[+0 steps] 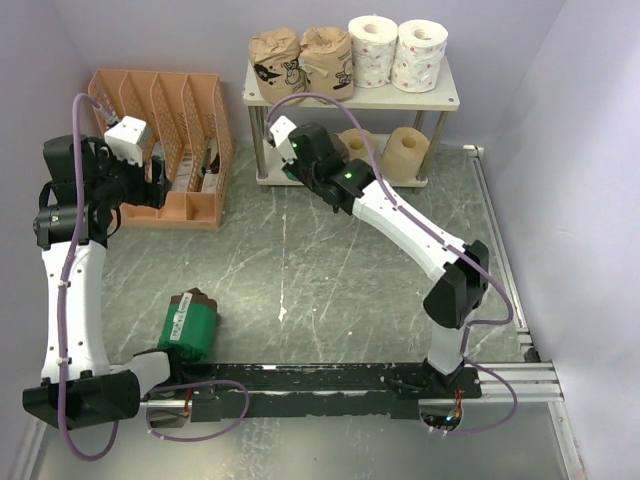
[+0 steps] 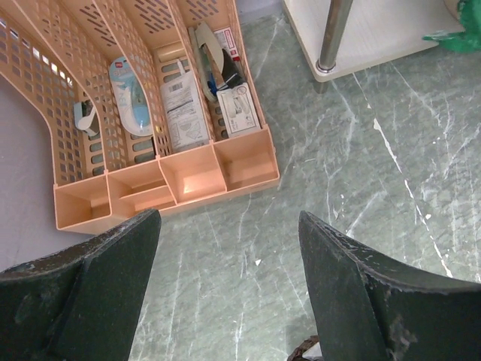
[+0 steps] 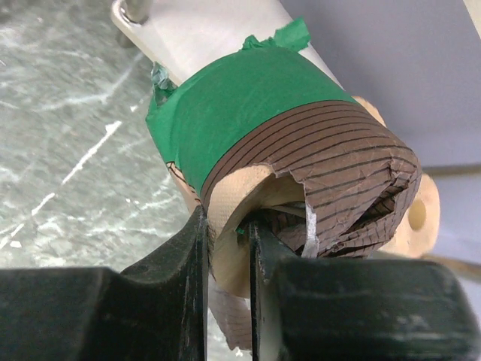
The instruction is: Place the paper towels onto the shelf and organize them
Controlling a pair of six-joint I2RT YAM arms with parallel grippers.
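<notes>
The green marbled tabletop (image 1: 330, 260) carries the two-tier shelf (image 1: 400, 98) at its far side, with an orange file organizer (image 1: 165, 110) to its left. The top board holds two brown cartoon-print rolls (image 1: 300, 58) and two white speckled rolls (image 1: 397, 50). Tan rolls (image 1: 405, 152) sit on the right part of the lower board.

The right arm reaches to that board's left end. The right tool (image 3: 228, 226) is clamped on the wall of a green-wrapped roll (image 3: 225, 113), whose long axis runs straight ahead from the tool toward the board. Only the right wrist view shows this pinch, and whether the roll already rests on the board is unclear.

A second green-wrapped roll (image 1: 190, 325) lies on its side near the left arm's base, so that arm is nearer. The left tool (image 2: 228, 218), fingers apart and empty, hovers by the organizer, with that roll back toward the near edge.
</notes>
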